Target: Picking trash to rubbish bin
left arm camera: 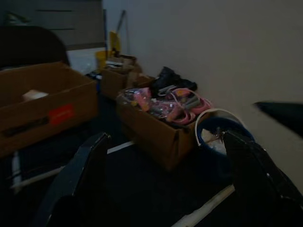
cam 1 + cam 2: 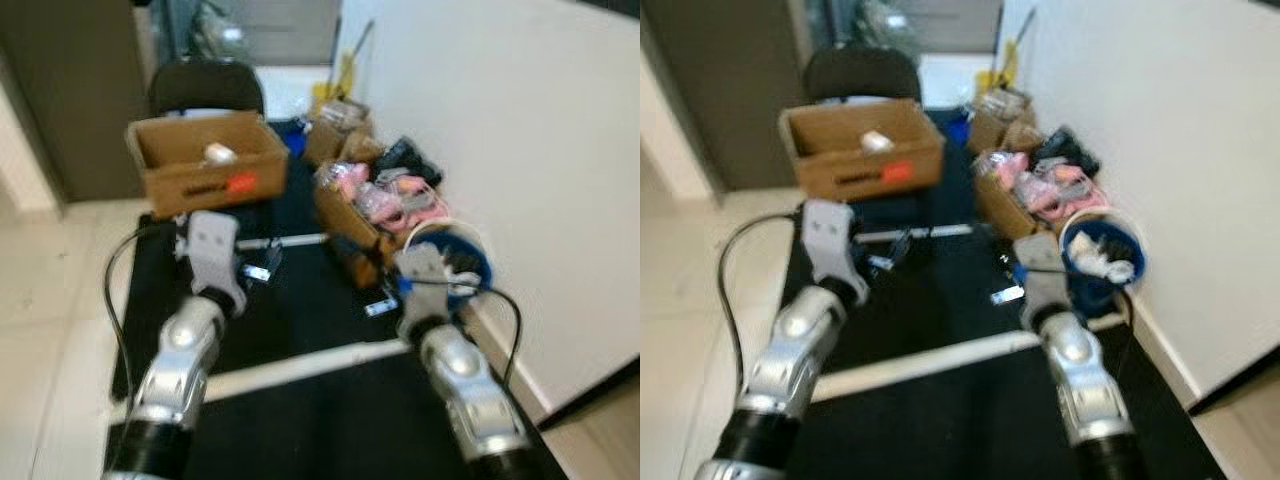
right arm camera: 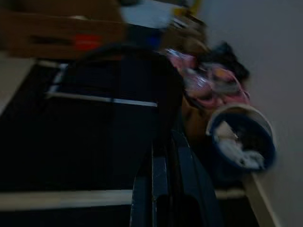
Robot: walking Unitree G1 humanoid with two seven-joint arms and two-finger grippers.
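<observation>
Both arms are held forward over the black mat (image 2: 300, 300). The left pincer (image 1: 161, 189) is spread wide, empty, ready for a pickup. The right pincer (image 3: 163, 165) is pressed together, nothing seen held. No litter lies between them; the blue bin (image 2: 470, 262), already holding white trash, stands just beyond the right pincer. Cardboard boxes (image 2: 205, 160) are seen farther off.

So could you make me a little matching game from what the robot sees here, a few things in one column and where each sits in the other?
Things:
1. Large brown cardboard box with a red label
2. Round blue bucket with a white rim
3. Smaller brown cardboard box heaped with pink items
4. Left gripper

Places or states:
A. Against the white wall, white scraps inside
B. Fingers spread wide apart
C. Far end of the black mat, before a dark chair
D. Between the bucket and the far clutter

Pairs: 1-C, 2-A, 3-D, 4-B
</observation>
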